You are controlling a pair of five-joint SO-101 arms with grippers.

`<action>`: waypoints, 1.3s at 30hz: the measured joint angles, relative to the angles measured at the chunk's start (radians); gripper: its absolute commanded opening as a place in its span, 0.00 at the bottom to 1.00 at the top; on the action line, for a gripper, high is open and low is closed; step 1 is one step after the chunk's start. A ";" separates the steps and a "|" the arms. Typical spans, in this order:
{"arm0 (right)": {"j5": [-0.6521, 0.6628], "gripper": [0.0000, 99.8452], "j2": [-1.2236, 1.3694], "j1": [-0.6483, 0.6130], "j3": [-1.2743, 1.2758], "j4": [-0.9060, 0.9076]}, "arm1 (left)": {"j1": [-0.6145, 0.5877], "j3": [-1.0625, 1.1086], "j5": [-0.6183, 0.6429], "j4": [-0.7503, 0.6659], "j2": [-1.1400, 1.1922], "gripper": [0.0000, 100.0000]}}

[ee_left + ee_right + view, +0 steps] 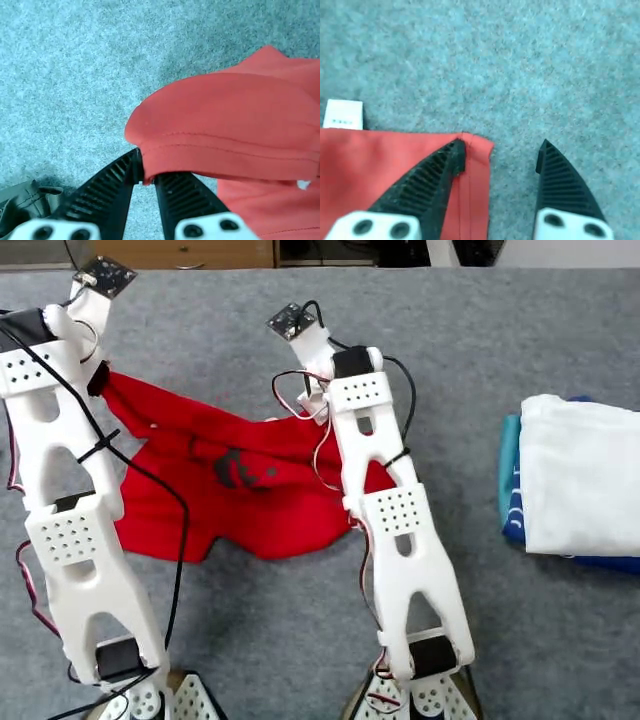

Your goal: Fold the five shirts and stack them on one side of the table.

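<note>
Right at the tips of the left tool (pixel 145 172), the jaws are pinched shut on a hemmed corner of the red shirt (pixel 230 490), and the cloth bulges up a bit just behind the pinch. The right tool (pixel 502 150) is a different story. It's wide open, with one finger (pixel 435 175) over the shirt's other far corner (touching or just above, can't tell). The other finger hangs over bare tabletop (pixel 480 340) just past the cloth's edge, so nothing's gripped on that side yet.

From where I'm standing the shirt lies crosswise between the two arms, long axis running left to right. Both tools are at its far edge, one per corner. The near edge trails back toward the arm bases and looks wavy, not flat.

The bit that matters, I reckon, is that the corner's tip sticks out past one finger into the gap between the two. The right tool probably has to shift sideways over the cloth, or get a finger under the hem, before closing. Otherwise it may pinch only the corner's edge.

Room-wise, there's grey tabletop beyond the far edge, so stretching the shirt flat looks doable. The folded stack (pixel 580 475), white on top and blue below, sits on the right side of the tabletop. It's well apart from the red one and nearer the right arm.
</note>
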 measured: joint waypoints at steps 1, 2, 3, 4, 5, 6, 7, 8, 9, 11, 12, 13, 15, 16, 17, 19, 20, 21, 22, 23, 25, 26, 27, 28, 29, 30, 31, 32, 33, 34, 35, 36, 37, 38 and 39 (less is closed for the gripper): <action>0.002 0.14 0.002 0.000 0.000 0.000 | 0.000 0.000 0.000 0.000 0.000 0.02; 0.014 0.09 0.002 -0.002 0.000 0.003 | 0.000 0.000 0.000 0.000 0.000 0.02; 0.041 0.04 0.002 -0.002 0.000 0.003 | 0.000 0.000 0.000 0.000 0.000 0.02; 0.072 0.00 0.002 -0.003 -0.002 0.008 | 0.000 0.000 0.000 0.000 0.000 0.02; 0.112 0.00 0.002 -0.005 -0.002 0.009 | 0.000 0.000 0.000 0.000 0.000 0.02; 0.147 0.01 0.002 -0.005 -0.002 0.009 | 0.000 0.000 0.000 0.000 0.000 0.02; 0.176 0.00 0.002 -0.005 -0.002 0.011 | 0.000 0.000 0.000 0.000 0.000 0.02; 0.193 0.00 0.002 -0.005 -0.002 0.011 | 0.000 0.000 0.000 0.000 0.000 0.02; 0.201 0.00 0.002 -0.005 -0.002 0.011 | 0.000 0.000 0.000 0.000 0.000 0.02; 0.210 0.00 0.003 -0.005 -0.040 0.031 | 0.000 0.000 0.000 0.000 0.000 0.02; 0.210 0.00 0.003 -0.006 -0.060 0.055 | 0.000 0.000 0.000 0.000 0.000 0.02; 0.210 0.00 0.003 -0.006 -0.081 0.071 | 0.000 0.000 0.000 0.000 0.000 0.02; 0.215 0.00 0.003 -0.006 -0.132 0.121 | 0.000 0.000 0.000 0.000 0.000 0.02; 0.215 0.00 0.002 -0.006 -0.158 0.150 | 0.000 0.000 0.000 0.000 0.000 0.02; 0.215 0.00 -0.008 -0.006 -0.175 0.178 | 0.000 0.000 0.000 0.000 0.000 0.02; 0.215 0.00 -0.046 -0.006 -0.183 0.227 | 0.000 0.000 0.000 0.000 0.000 0.02; 0.215 0.00 -0.069 -0.006 -0.184 0.249 | 0.000 0.000 0.000 0.000 0.000 0.02; 0.215 0.00 -0.092 -0.006 -0.184 0.270 | 0.000 0.000 0.000 0.000 0.000 0.02; 0.215 0.00 -0.114 -0.006 -0.184 0.288 | 0.000 0.000 0.000 0.000 0.000 0.02; 0.215 0.00 -0.137 -0.006 -0.184 0.301 | 0.000 0.000 0.000 0.000 0.000 0.02; 0.215 0.00 -0.180 -0.006 -0.186 0.311 | 0.000 0.000 0.006 0.000 0.000 0.02; 0.215 0.00 -0.204 -0.006 -0.186 0.313 | 0.000 0.000 0.017 0.000 0.000 0.02; 0.215 0.00 -0.226 -0.006 -0.186 0.315 | 0.000 0.000 0.031 0.000 0.000 0.02; 0.215 0.00 -0.252 -0.006 -0.186 0.315 | 0.000 0.000 0.040 0.000 0.000 0.02; 0.215 0.00 -0.273 -0.006 -0.186 0.315 | 0.000 0.000 0.049 0.000 0.000 0.02; 0.215 0.00 -0.292 -0.006 -0.186 0.315 | 0.000 -0.002 0.060 0.000 0.000 0.02; 0.215 0.00 -0.311 -0.006 -0.186 0.315 | 0.000 -0.009 0.075 0.000 0.000 0.02; 0.215 0.00 -0.330 -0.006 -0.186 0.315 | -0.002 -0.021 0.094 0.000 0.000 0.02; 0.215 0.00 -0.353 -0.006 -0.186 0.315 | -0.003 -0.040 0.117 0.000 0.000 0.02; 0.215 0.00 -0.376 -0.006 -0.186 0.315 | -0.005 -0.066 0.143 0.000 0.000 0.02; 0.216 0.00 -0.400 -0.006 -0.186 0.315 | -0.008 -0.095 0.172 0.000 0.000 0.02; 0.216 0.00 -0.427 -0.006 -0.186 0.315 | -0.009 -0.132 0.207 0.000 0.000 0.02; 0.216 0.00 -0.453 -0.006 -0.186 0.315 | -0.009 -0.173 0.245 0.000 0.000 0.02; 0.216 0.00 -0.479 -0.006 -0.187 0.315 | -0.011 -0.216 0.284 0.000 0.000 0.02; 0.216 0.00 -0.509 -0.006 -0.192 0.315 | -0.011 -0.267 0.325 0.000 0.000 0.02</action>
